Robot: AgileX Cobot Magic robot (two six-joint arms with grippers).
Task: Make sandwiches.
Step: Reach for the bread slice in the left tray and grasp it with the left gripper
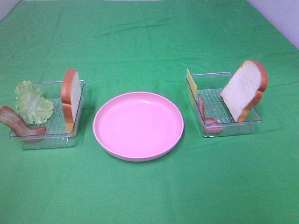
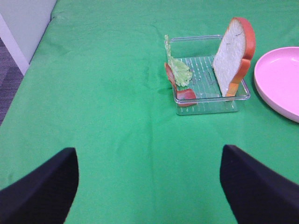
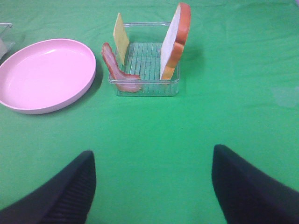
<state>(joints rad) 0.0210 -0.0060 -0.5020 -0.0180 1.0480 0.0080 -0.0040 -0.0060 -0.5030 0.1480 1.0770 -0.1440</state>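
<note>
No sandwich is assembled; its parts stand in two clear trays. The left tray (image 1: 46, 137) holds an upright bread slice (image 1: 71, 97), lettuce (image 1: 32, 102) and a bacon strip (image 1: 18, 123). The right tray (image 1: 229, 126) holds a leaning bread slice (image 1: 244, 89), yellow cheese (image 1: 191, 84) and bacon (image 1: 208, 116). The left wrist view shows bread (image 2: 232, 56), lettuce (image 2: 177, 70) and bacon (image 2: 180, 88) well ahead of my open left gripper (image 2: 149, 186). The right wrist view shows bread (image 3: 175, 42), cheese (image 3: 121, 37) and bacon (image 3: 119, 70) ahead of my open right gripper (image 3: 152, 186). Neither arm appears in the high view.
A round pink plate (image 1: 138, 125) sits empty between the two trays, also seen as plate (image 2: 280, 81) and plate (image 3: 44, 72) in the wrist views. Green cloth (image 1: 149, 196) covers the table. The table's left edge and floor (image 2: 11, 74) show in the left wrist view.
</note>
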